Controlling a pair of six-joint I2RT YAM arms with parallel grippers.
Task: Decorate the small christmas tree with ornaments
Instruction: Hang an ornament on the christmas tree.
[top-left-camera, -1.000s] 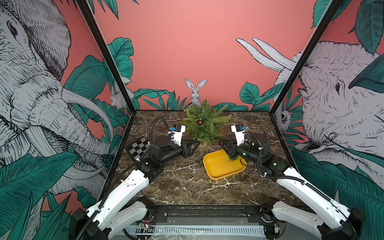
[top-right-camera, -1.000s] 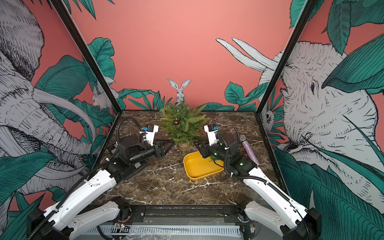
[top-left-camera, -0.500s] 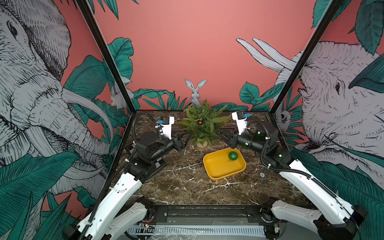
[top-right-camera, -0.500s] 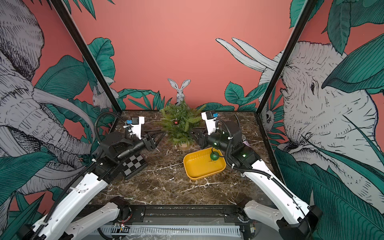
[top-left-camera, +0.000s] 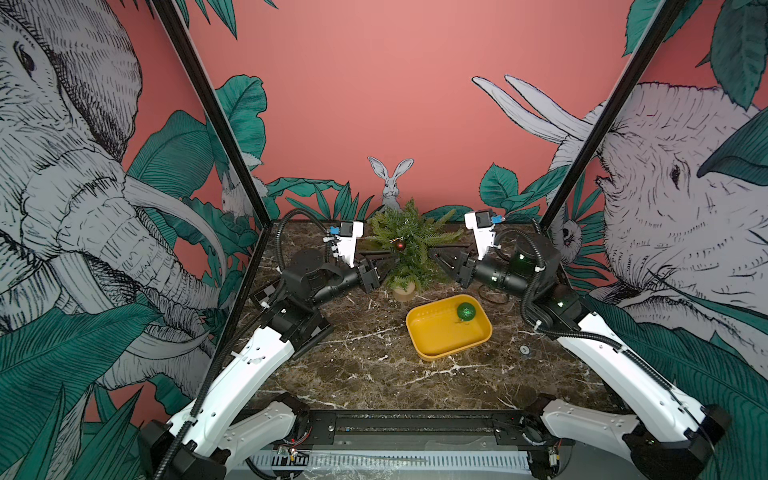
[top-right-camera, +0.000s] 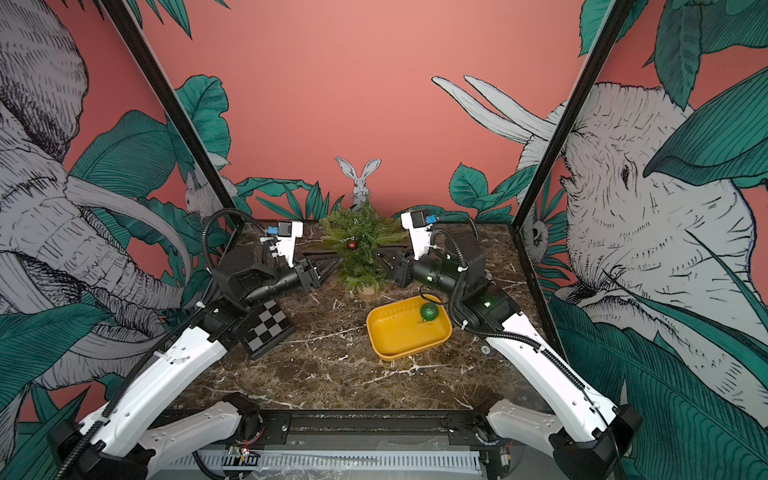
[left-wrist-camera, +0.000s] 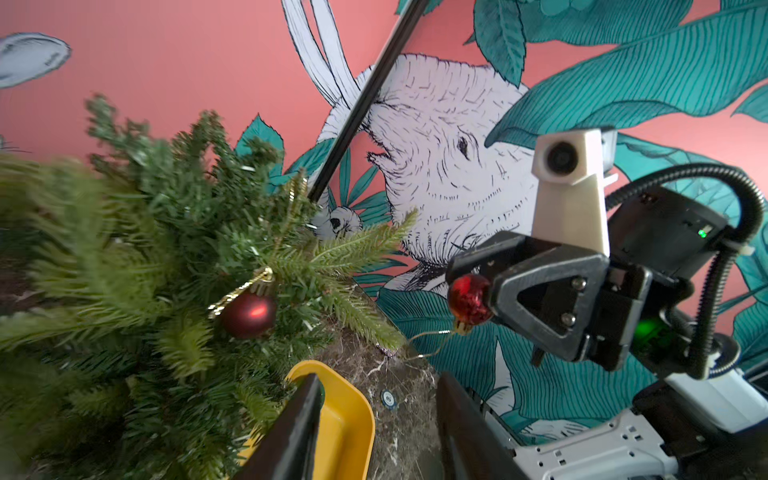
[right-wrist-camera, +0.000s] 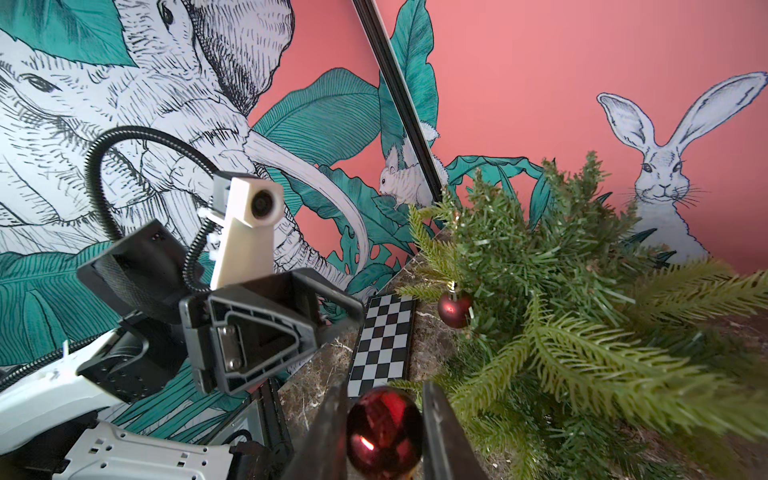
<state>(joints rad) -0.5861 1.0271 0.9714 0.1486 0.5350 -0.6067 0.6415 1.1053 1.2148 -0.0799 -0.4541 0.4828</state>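
We note the right tool (right-wrist-camera: 384, 399) clenched on the held red ball (right-wrist-camera: 384, 430), level with the small christmas tree (top-left-camera: 409, 245), ready for hooking. Left tool (left-wrist-camera: 378, 386) gapes empty opposite. Hung red ball (left-wrist-camera: 248, 313) on branch; green ball (top-left-camera: 466, 311) in tray (top-left-camera: 436, 347).

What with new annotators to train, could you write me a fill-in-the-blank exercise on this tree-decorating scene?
1. The right gripper is shut on a shiny red ball; the left gripper holds ____.
2. The green ball lies in the yellow ____.
3. The hanging ball on the small christmas tree is dark ____.
Missing words: nothing; tray; red.
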